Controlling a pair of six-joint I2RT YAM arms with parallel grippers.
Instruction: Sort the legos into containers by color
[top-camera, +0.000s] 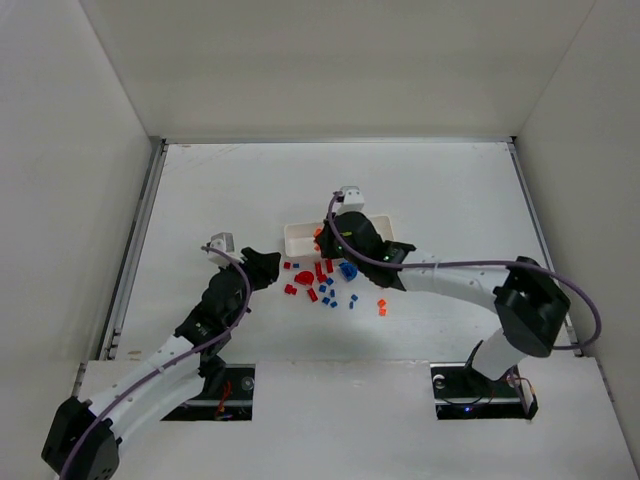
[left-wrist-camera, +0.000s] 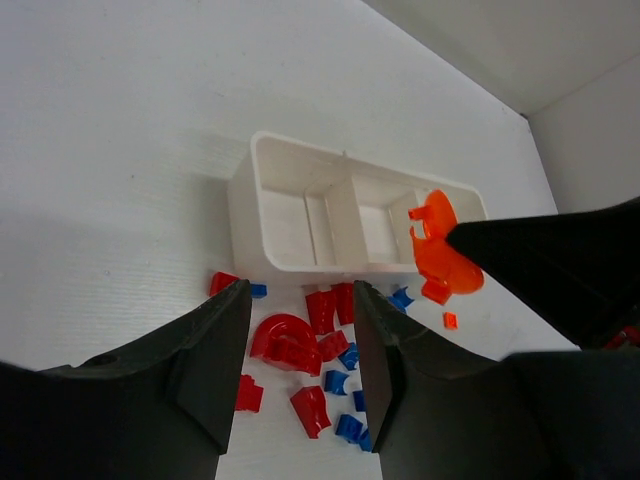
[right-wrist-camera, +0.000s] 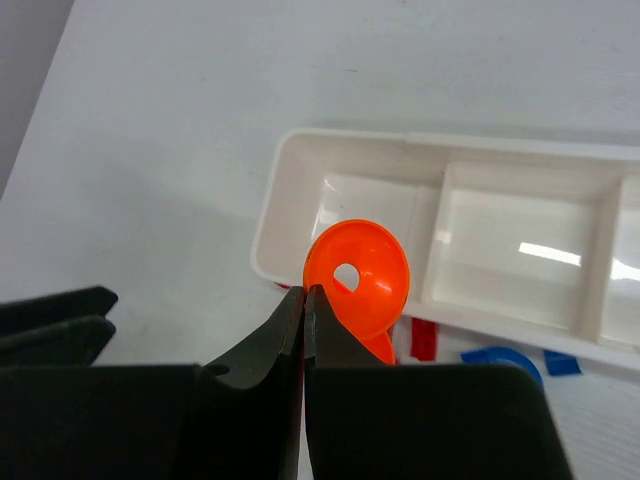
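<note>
On the left, the left gripper (left-wrist-camera: 300, 292) is held low over the table (left-wrist-camera: 120, 120), fingers apart and gripping nothing, just short of the scattered legos (left-wrist-camera: 300, 350). Red and blue ones are seen lying loose along the near wall of the white tray (left-wrist-camera: 240, 215). Inside the tray only white floor is shown in the two compartments that can be seen in full. Over to the right, the right gripper (right-wrist-camera: 303, 300) is pinched tight on the rim of a round orange piece (right-wrist-camera: 375, 265), which is held in the air at the tray's near wall beside an end compartment. From above, most of the tray is hidden under the right arm (top-camera: 440, 272). The third compartment is cut off in the right wrist view and is partly covered by the orange piece in the left wrist view, so its contents cannot be made out.
</note>
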